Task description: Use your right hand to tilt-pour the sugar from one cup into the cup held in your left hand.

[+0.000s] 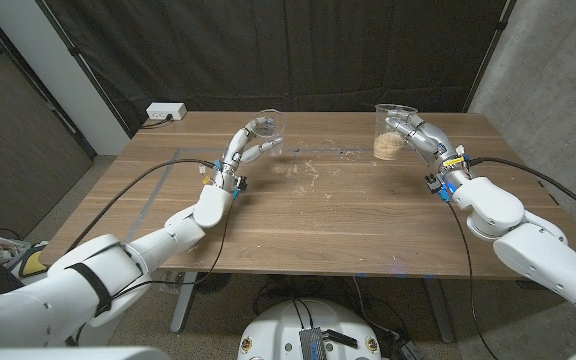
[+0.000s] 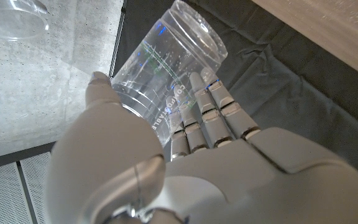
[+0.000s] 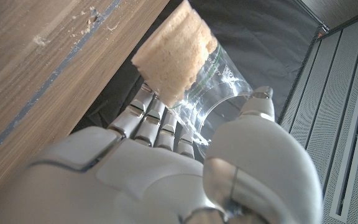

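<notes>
Right hand (image 1: 415,135) grips the sugar cup (image 1: 394,130) near the far right of the worktop (image 1: 328,215); fingers and thumb wrap the clear wall, as the right wrist view confirms. Left hand (image 1: 242,150) grips the empty cup (image 1: 268,125), raised above the far left of the worktop. Both cups are secured, one per hand.

Progress, as judged from this moment: the pickup stage appears complete, and the pour is not yet begun. The sugar (image 3: 169,59) sits as a brown mass in the base of its cup, with none visible in the receiving cup, whose wall reads clear in the left wrist view (image 2: 166,68). The two cups stand well apart, with bare wood between them. Remaining work: bring the cups together, place the rim of the sugar cup over the open mouth of the other, then tilt.

Orientation: the sugar cup stands close to upright in the head view, long axis near vertical, mouth upward. The empty cup is tilted, its long axis leaning, mouth turned up and toward the head camera. Scattered pale grains (image 1: 303,168) lie on the worktop between the hands
</notes>
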